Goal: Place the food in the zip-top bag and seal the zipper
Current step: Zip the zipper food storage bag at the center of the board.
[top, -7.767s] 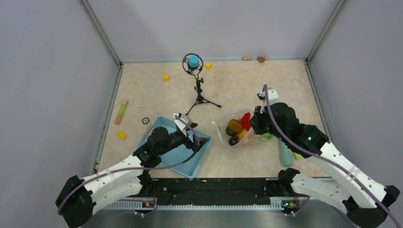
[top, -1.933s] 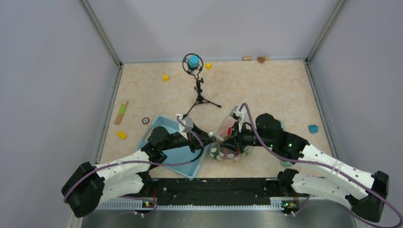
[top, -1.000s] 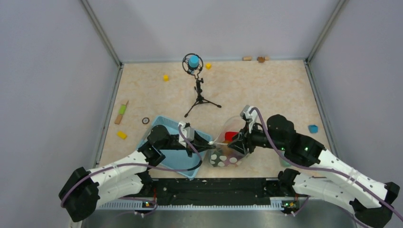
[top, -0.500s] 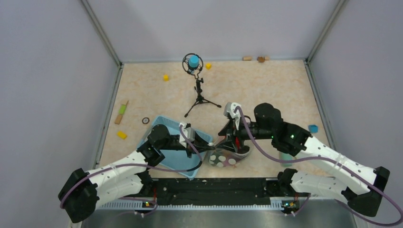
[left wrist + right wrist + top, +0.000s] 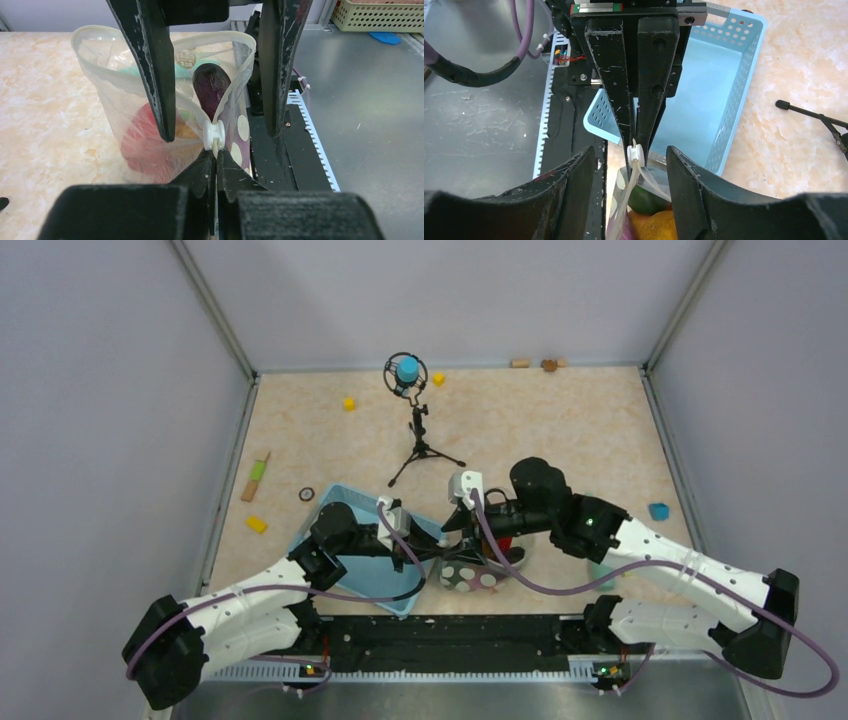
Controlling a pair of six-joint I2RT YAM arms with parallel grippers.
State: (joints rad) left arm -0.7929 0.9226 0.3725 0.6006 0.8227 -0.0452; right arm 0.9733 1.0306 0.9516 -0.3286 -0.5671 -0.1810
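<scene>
The zip-top bag [image 5: 478, 577] stands beside the basket with its mouth open [image 5: 115, 100]. Inside lies the food: a red pepper [image 5: 142, 145], a dark purple piece [image 5: 210, 85], a green piece [image 5: 644, 200] and an orange one [image 5: 656, 222]. My left gripper [image 5: 216, 154] [image 5: 443, 553] is shut on the bag's end, just below the zipper's white slider [image 5: 213, 136]. My right gripper [image 5: 630, 150] [image 5: 462, 535] is open, with one finger [image 5: 569, 195] on each side of the slider [image 5: 637, 152], not touching it. The zipper strip [image 5: 235, 36] curves round the open mouth.
The light blue basket [image 5: 365, 565] lies under my left arm. A microphone on a tripod [image 5: 420, 440] stands behind. Yellow cubes [image 5: 349, 403] [image 5: 257, 524], a green-and-orange stick [image 5: 256, 477] and a small blue piece [image 5: 658, 511] lie scattered.
My right gripper has swung left across the bag's mouth toward the left gripper and now straddles the slider. The left gripper has closed on the bag's end.
</scene>
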